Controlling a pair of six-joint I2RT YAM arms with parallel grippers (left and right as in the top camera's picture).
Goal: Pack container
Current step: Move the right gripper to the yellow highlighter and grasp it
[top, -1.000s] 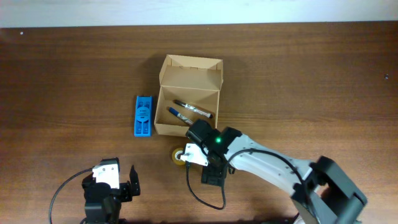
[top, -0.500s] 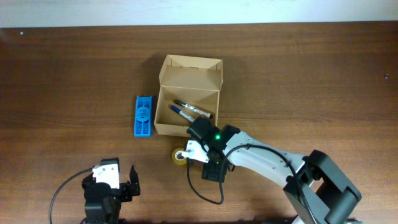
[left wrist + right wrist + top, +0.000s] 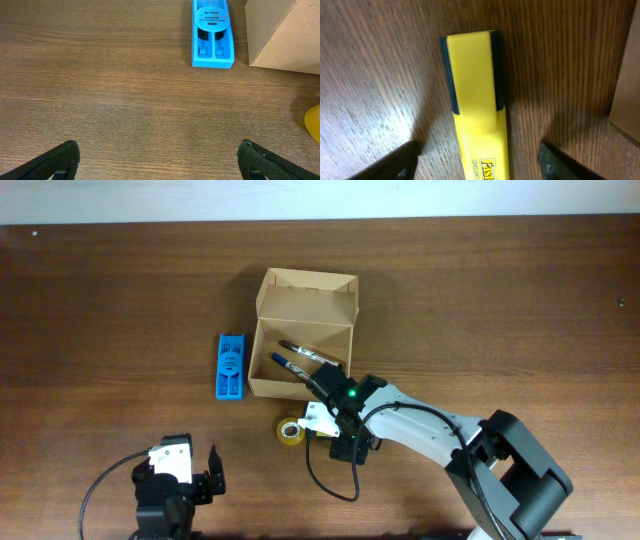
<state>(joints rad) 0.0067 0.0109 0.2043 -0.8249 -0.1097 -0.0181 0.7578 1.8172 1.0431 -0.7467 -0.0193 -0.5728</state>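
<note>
Over the last second my right arm has swung in closer to the container (image 3: 305,305), and its wrist is now right at the box's near right corner. The box, the tape roll (image 3: 290,432) and my left arm have stayed put. My right gripper (image 3: 477,159) is closing, its fingers (image 3: 402,160) still well apart with a yellow highlighter (image 3: 475,95) between them, touching neither. The highlighter rests on the wood. The container sits a little left of the middle of the table (image 3: 520,300), nearer the far edge, with its flap lid open and two markers (image 3: 310,357) inside. A blue block (image 3: 231,365) lies just beside its left wall. My left gripper (image 3: 159,157) hangs by the near edge toward the left corner, jaws wide apart.
</note>
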